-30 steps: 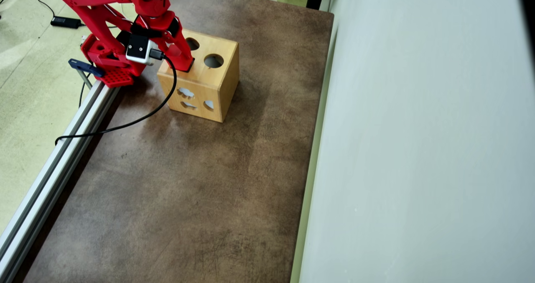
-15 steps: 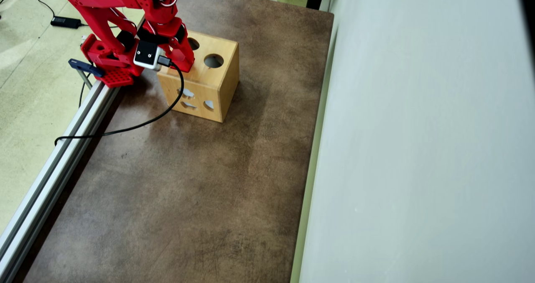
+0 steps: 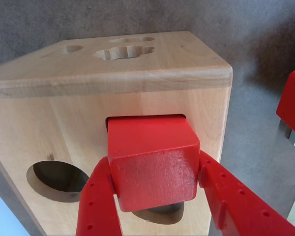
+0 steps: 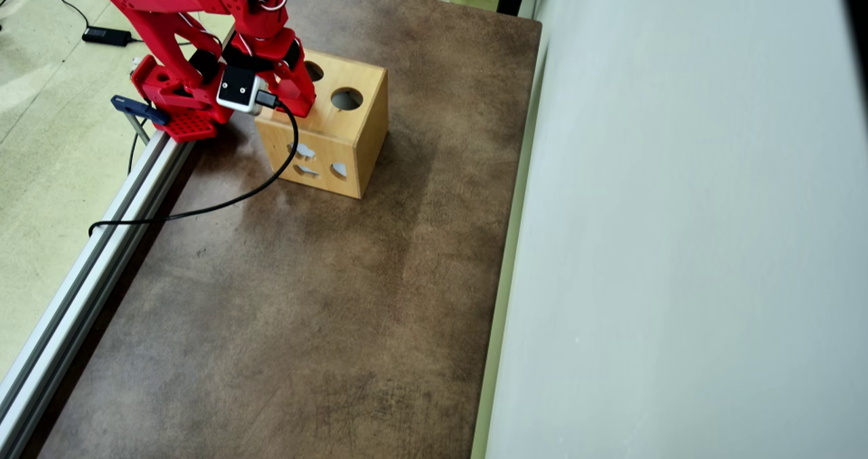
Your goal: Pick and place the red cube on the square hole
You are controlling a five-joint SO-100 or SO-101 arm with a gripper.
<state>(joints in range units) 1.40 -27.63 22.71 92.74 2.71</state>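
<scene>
1. In the wrist view my red two-finger plastic gripper (image 3: 155, 189) is clamped on the small matte red cube (image 3: 155, 169); one perforated finger (image 3: 96, 206) presses its 9 o'clock side, the other its 3 o'clock side.
2. The cube's near face looks scuffed and faintly grainy, with softly rounded edges, and it sits slightly tilted between my fingers.
3. The cube's far end reaches into the dark square hole (image 3: 113, 119) of the light wooden shape-sorter box (image 3: 137, 69); only thin dark strips of that cutout show at the cube's 12 and 9 o'clock edges, and how deep the cube sits I cannot tell.
4. On the same smooth, grained face a round cutout (image 3: 56, 179) opens at the cube's 8 o'clock, and part of another dark opening peeks out under the cube at 6 o'clock.
5. Farther off, the box's adjoining face carries a lobed, cloud-like cutout (image 3: 124, 51) and shallower shapes beside it.
6. In the overhead view my gripper (image 4: 302, 103) stands on the box (image 4: 359, 130) near its 9 o'clock edge; the cube is hidden there.
7. The box rests on a mottled brown tabletop (image 4: 305, 296), and a black cable (image 4: 224, 201) trails off toward 8 o'clock.
</scene>
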